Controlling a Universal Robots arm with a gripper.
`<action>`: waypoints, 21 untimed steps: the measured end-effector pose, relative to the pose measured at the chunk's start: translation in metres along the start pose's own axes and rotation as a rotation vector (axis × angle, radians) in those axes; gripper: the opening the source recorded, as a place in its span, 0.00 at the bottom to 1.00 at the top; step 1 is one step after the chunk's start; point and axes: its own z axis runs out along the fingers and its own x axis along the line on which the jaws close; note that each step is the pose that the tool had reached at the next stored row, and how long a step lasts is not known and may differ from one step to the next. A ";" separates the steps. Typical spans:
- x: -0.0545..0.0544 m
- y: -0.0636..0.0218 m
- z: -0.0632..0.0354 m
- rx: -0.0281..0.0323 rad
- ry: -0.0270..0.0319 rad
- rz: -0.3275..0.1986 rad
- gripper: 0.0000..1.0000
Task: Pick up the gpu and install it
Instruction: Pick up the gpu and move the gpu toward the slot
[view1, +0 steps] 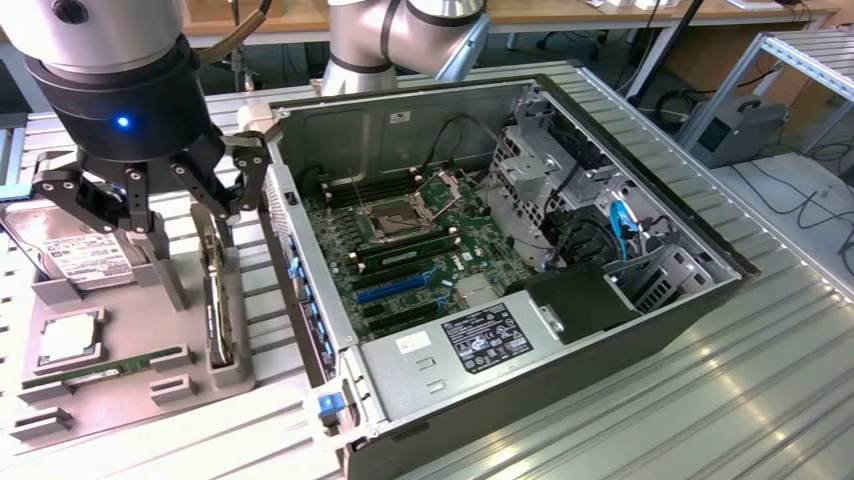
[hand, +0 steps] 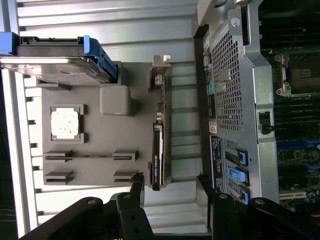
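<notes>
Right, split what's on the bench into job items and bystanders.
Job: gpu, standing on edge in the grey holder; open gripper above it; open computer case.
Lying about: hard drive; processor chip; green memory stick.

No word, brand or number can be made out. A black label (view1: 487, 338) with white print sits on the power supply (view1: 400, 377) inside the computer case (view1: 674, 330). A white label (view1: 87, 262) with rows of print lies on the hard drive (view1: 30, 228). A small white sticker (view1: 400, 117) is on the case's inner wall. All are too small to read
</notes>
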 end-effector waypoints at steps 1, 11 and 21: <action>0.000 0.0000 0.0004 0.0000 0.0000 0.000 0.54; 0.000 -0.0003 0.0060 -0.0001 -0.0001 0.000 0.54; 0.000 -0.0004 0.0107 -0.0001 -0.0001 0.000 0.54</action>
